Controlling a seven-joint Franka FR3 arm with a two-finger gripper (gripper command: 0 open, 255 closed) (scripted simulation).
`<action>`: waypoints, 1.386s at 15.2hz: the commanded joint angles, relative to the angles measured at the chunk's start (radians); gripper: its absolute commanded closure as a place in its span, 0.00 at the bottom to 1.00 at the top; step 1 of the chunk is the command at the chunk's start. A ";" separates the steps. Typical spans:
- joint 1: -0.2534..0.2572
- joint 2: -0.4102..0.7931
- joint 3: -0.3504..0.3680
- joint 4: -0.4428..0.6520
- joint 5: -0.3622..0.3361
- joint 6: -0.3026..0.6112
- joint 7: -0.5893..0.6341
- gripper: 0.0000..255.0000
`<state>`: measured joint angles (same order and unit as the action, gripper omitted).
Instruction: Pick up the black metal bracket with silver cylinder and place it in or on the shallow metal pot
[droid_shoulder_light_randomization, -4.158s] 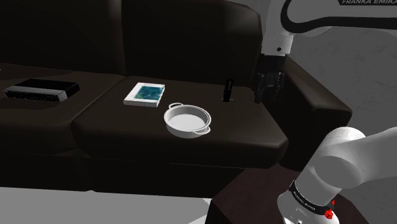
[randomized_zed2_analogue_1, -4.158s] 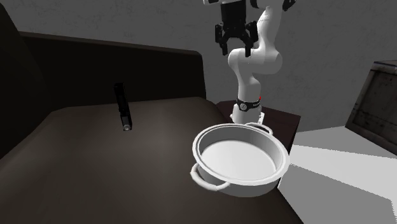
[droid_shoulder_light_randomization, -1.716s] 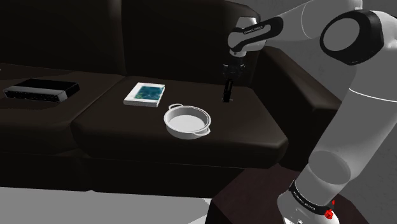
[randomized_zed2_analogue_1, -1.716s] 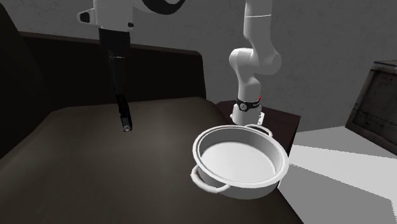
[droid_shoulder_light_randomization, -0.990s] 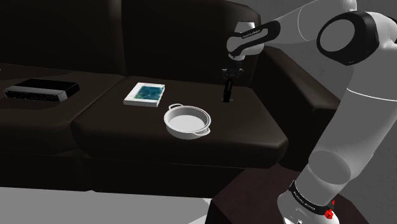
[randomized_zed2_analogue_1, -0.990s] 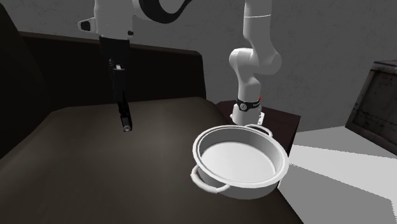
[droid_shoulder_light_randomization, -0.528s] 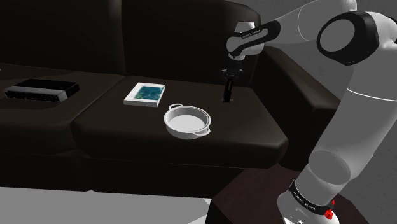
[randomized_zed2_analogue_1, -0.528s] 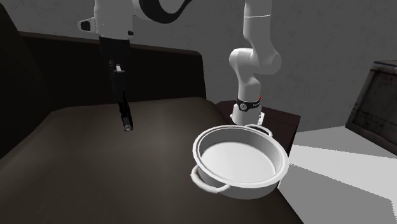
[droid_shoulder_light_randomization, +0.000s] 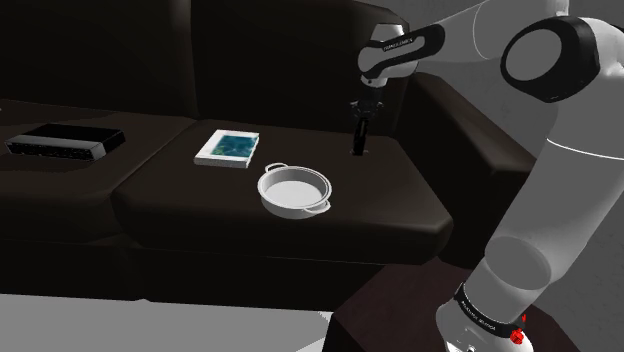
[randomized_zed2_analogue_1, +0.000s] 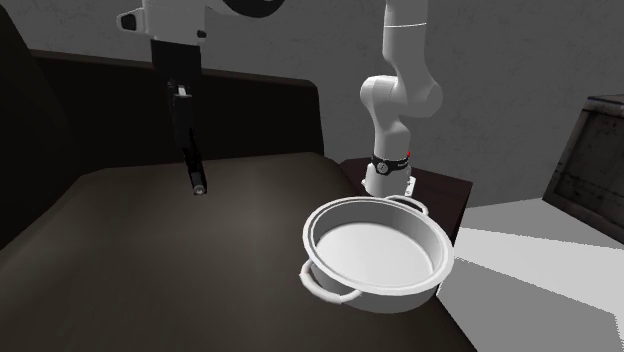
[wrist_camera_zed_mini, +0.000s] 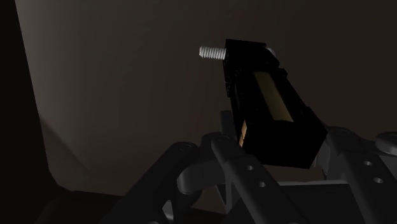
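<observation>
The tool, pinching the black bracket by its top, has risen slightly, lifting it above the sofa seat, upper left of the pot.

No lettering reads clearly. In the shoulder view, tiny white lettering sits on a dark band of the arm, upper middle, and on a dark ring at lower right; both are illegible.

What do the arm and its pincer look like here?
The arm is white, with rounded links and dark grey joint caps. Small lettering marks one link, and a dark band and a red dot sit near its base. The pincer is all black, with two fingers.
</observation>
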<state>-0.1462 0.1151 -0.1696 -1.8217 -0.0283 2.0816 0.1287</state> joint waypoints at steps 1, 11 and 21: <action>0.001 -0.008 0.001 0.017 -0.001 -0.026 0.001 1.00; 0.001 -0.019 0.000 0.139 -0.002 -0.157 -0.002 1.00; 0.051 -0.084 0.039 0.147 -0.027 -0.235 0.088 1.00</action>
<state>-0.1054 0.0425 -0.1386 -1.6703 -0.0497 1.8550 0.1956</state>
